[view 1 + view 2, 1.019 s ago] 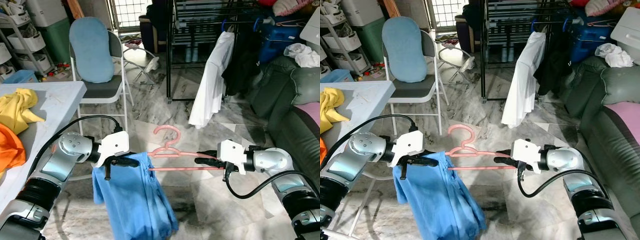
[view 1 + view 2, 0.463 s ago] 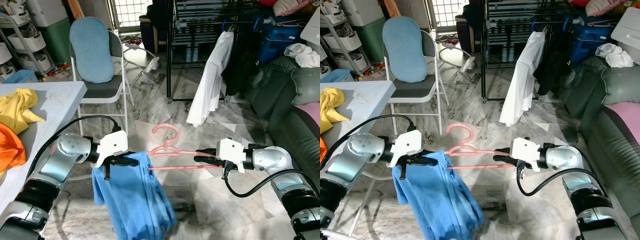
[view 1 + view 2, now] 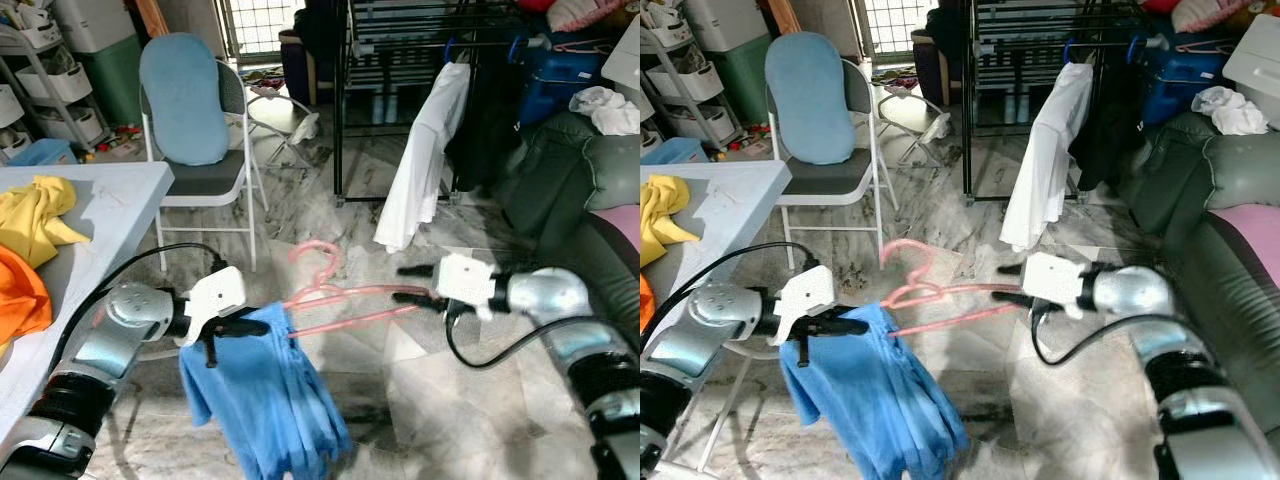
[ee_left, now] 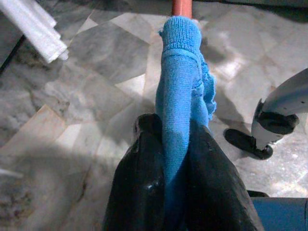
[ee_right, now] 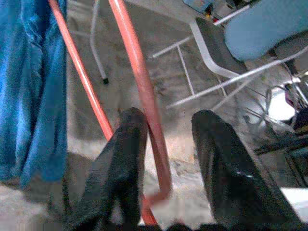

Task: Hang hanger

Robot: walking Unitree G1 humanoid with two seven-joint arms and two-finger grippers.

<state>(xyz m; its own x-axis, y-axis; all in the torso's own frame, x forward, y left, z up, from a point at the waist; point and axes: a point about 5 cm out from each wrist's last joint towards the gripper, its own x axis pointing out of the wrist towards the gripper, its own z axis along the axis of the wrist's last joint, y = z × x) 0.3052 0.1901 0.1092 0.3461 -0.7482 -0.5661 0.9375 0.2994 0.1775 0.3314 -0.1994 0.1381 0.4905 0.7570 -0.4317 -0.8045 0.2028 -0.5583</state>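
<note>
Holding the bright blue knitted garment (image 3: pixel 262 395), my left gripper (image 4: pixel 175 168) has both black fingers pinched tight on its cloth. The thin pink plastic hanger (image 3: pixel 325 290) carries that garment at one end, over the grey marble floor (image 3: pixel 420 400). My right gripper (image 5: pixel 161 159) stands at the hanger's other end, fingers apart, the pink rod between them.

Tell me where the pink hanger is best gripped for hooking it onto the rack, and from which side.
Grip the pink hanger at its bare right-hand shoulder end, coming in from the robot's right, where the right gripper sits. The blue garment covers the left end, and the hook stands upward mid-span, so it should stay free.
</note>
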